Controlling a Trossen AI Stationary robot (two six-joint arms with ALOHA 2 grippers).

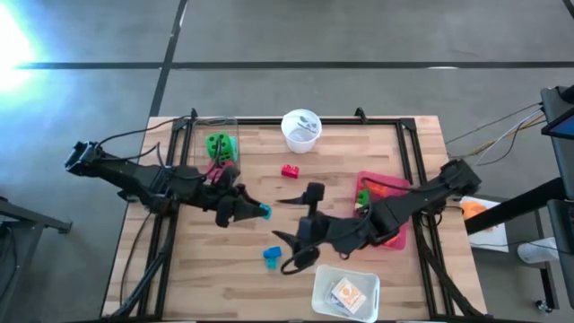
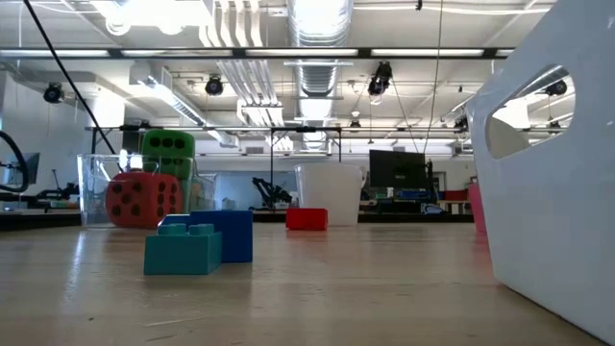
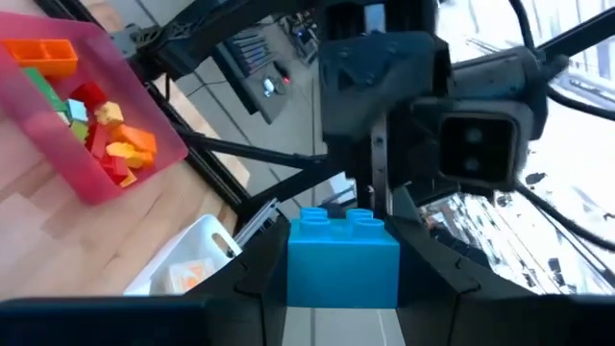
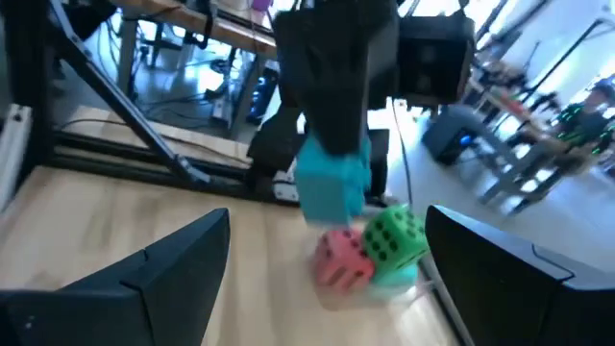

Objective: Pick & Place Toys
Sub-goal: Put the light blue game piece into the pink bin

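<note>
High view: wood-plank bench (image 1: 224, 269). Left pincer (image 1: 256, 210) sits near bench centre, clenched on a light-blue brick (image 1: 265, 212). Right pincer (image 1: 300, 224) lies just at 3 o'clock of it, fingers spread, holding nothing. Clear box (image 1: 215, 144) at 10 o'clock holds a green die (image 1: 219, 144) and something red. White round cup (image 1: 301, 130) at 12 o'clock; red brick (image 1: 289, 170) just below it. Pink tray (image 1: 395, 184) at 3 o'clock holds mixed bricks. Blue brick pair (image 1: 272, 257) at 6 o'clock; white tray (image 1: 345, 292) beside it.

Low view: teal brick (image 2: 183, 253) touching a dark blue brick (image 2: 226, 235); red die (image 2: 142, 199) in front of green die inside the clear box. No arms visible here.

Left wrist view: studded, matte light-blue brick gripped between fingers (image 3: 255, 288); pink tray contents show orange, green, red, yellow.

Right wrist view: spread fingers (image 4: 159, 264); left pincer holding the brick above both dice.
</note>
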